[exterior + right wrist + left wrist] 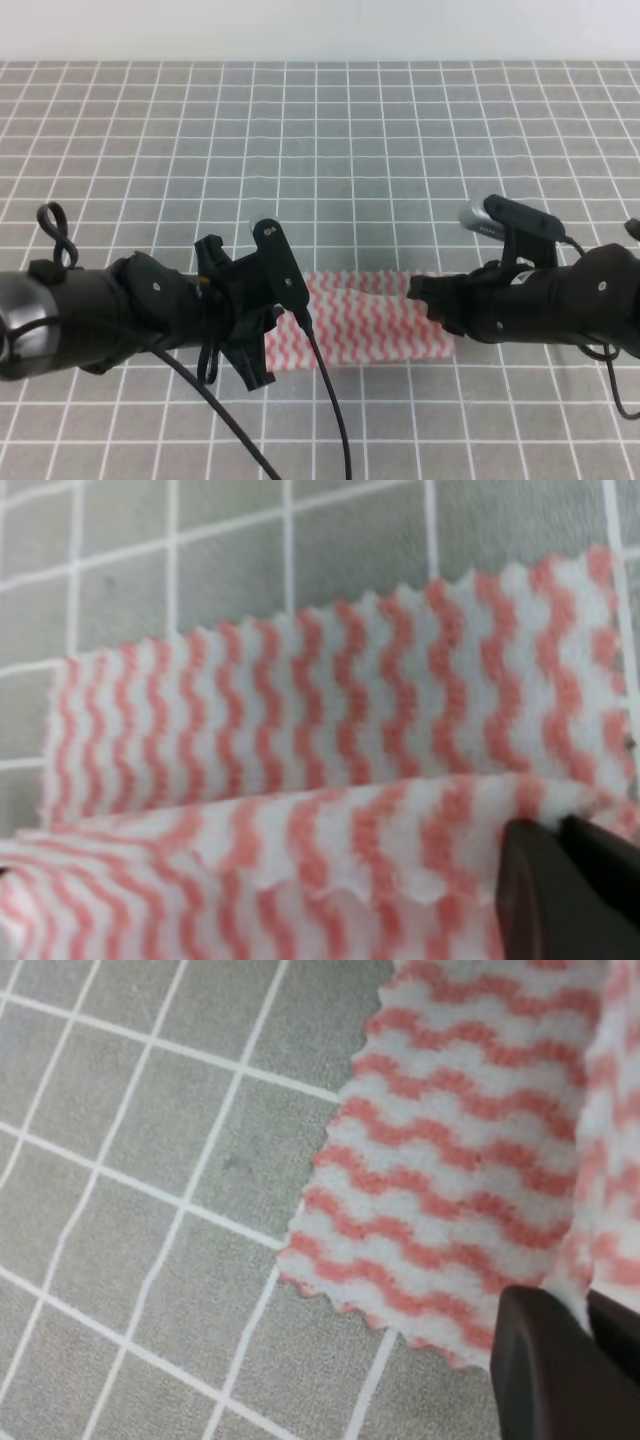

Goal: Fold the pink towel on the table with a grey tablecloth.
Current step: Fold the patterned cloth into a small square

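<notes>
Pink towel [360, 325] lies low-centre on the table with a grey tablecloth [330, 150], long axis running nine to three o'clock. Left gripper [268, 340] pinches its nine o'clock end, right gripper [425, 295] its three o'clock end, fingers [560, 890] nipped tight on a lifted fold.
</notes>
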`<state>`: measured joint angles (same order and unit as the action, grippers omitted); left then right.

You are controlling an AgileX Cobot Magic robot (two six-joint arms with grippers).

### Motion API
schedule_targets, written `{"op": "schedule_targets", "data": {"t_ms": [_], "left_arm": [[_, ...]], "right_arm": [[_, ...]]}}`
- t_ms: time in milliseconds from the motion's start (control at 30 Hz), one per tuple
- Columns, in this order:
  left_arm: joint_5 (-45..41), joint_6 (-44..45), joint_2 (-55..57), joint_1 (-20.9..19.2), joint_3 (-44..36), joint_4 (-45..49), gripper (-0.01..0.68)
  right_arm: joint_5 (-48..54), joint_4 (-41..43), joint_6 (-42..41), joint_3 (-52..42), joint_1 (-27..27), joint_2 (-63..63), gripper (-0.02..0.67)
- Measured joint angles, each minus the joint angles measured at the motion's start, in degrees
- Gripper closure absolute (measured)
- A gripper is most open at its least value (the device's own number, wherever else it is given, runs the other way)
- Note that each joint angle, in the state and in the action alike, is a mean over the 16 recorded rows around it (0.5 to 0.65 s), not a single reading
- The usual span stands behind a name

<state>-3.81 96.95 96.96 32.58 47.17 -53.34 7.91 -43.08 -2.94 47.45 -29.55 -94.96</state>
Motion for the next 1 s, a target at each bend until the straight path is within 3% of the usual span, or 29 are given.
{"op": "schedule_targets", "data": {"t_ms": [1000], "left_arm": [[0.45, 0.41, 5.40, 0.00, 4.69, 0.00, 0.675]], "right_arm": [[1.50, 0.53, -0.12, 2.71, 2.28, -2.26, 0.664]]}}
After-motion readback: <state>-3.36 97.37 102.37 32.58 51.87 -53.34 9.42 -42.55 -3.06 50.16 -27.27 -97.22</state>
